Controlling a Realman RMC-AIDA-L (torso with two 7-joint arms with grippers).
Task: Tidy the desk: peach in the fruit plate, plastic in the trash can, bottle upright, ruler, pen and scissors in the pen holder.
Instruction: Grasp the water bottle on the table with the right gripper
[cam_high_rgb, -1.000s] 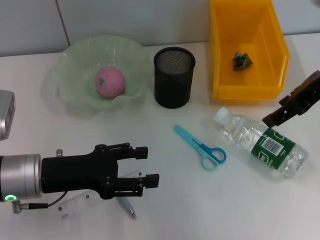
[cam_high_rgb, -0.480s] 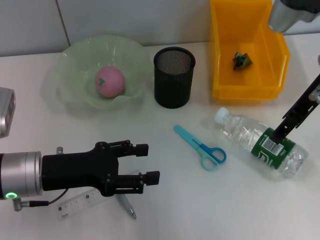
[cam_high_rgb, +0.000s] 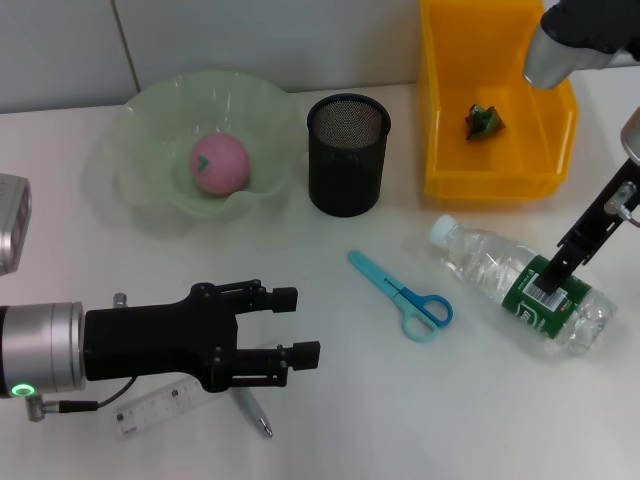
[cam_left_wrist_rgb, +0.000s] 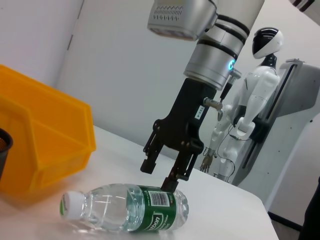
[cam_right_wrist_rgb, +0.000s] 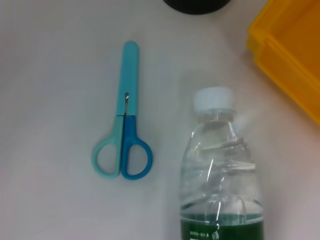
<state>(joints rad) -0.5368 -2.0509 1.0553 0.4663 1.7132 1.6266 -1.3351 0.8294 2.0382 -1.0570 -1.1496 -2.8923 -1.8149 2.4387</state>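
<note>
- The right gripper (cam_left_wrist_rgb: 161, 175) hangs straight over the lying bottle (cam_high_rgb: 520, 284); its jaws are spread, one at each side of the bottle's green label (cam_left_wrist_rgb: 159, 210), the near fingertip right at the label's white barcode patch. Whether it touches cannot be told.
- The label carries white lettering too blurred to read; the white cap (cam_right_wrist_rgb: 214, 98) points away from the jaws toward the pen holder.
- The scissors, closed, lie on the table (cam_high_rgb: 350, 420) between the two grippers.
- The left gripper (cam_high_rgb: 297, 328) hovers low with released jaws, empty; under it lie the clear ruler (cam_high_rgb: 150, 408) and the pen (cam_high_rgb: 252, 411).
- Beyond the left jaws stand the black mesh pen holder (cam_high_rgb: 347, 154) and the green fruit plate (cam_high_rgb: 150, 170) with the peach (cam_high_rgb: 219, 164) in it.
- Beyond the right jaws, the yellow trash can (cam_high_rgb: 455, 175) holds crumpled green plastic (cam_high_rgb: 484, 120).
</note>
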